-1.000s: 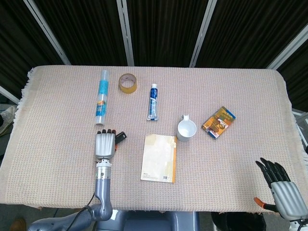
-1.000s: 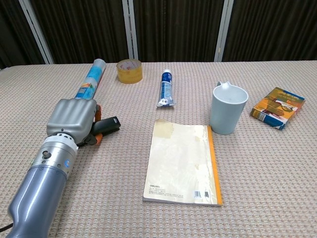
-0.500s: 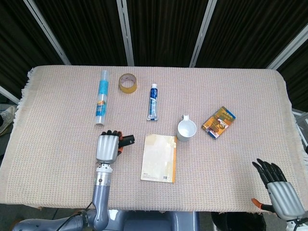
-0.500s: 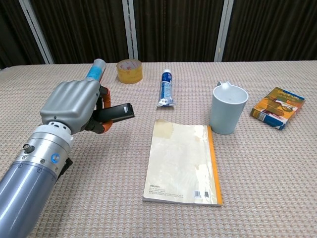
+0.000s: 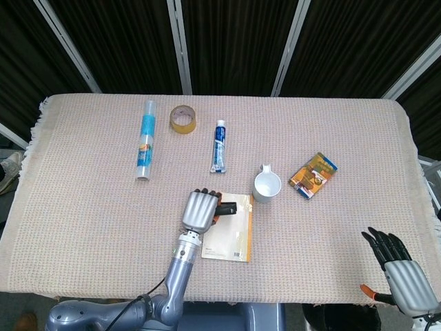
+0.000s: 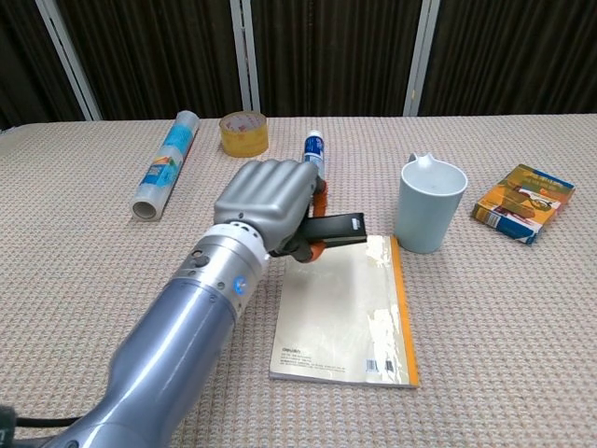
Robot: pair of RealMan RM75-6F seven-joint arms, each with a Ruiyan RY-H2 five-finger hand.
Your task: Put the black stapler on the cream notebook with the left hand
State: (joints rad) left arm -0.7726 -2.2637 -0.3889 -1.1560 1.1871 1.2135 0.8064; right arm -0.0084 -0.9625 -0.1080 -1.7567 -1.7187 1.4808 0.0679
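Observation:
My left hand (image 5: 200, 210) (image 6: 266, 203) grips the black stapler (image 6: 335, 227) (image 5: 226, 209) and holds it above the far end of the cream notebook (image 6: 345, 313) (image 5: 236, 233). The stapler's tip sticks out to the right of the hand, pointing toward the cup. Whether it touches the notebook cannot be told. The notebook lies flat at the table's middle front, partly covered by the hand and forearm. My right hand (image 5: 403, 265) stays at the near right corner with fingers spread and nothing in it.
A pale blue cup (image 6: 428, 205) stands just right of the notebook's far corner. A toothpaste tube (image 6: 313, 161), a tape roll (image 6: 243, 133) and a rolled tube (image 6: 167, 160) lie further back. An orange packet (image 6: 521, 202) sits at the right.
My left hand has carried the stapler up and rightward from the cloth left of the notebook to above the notebook's far end. The right hand has hardly moved.

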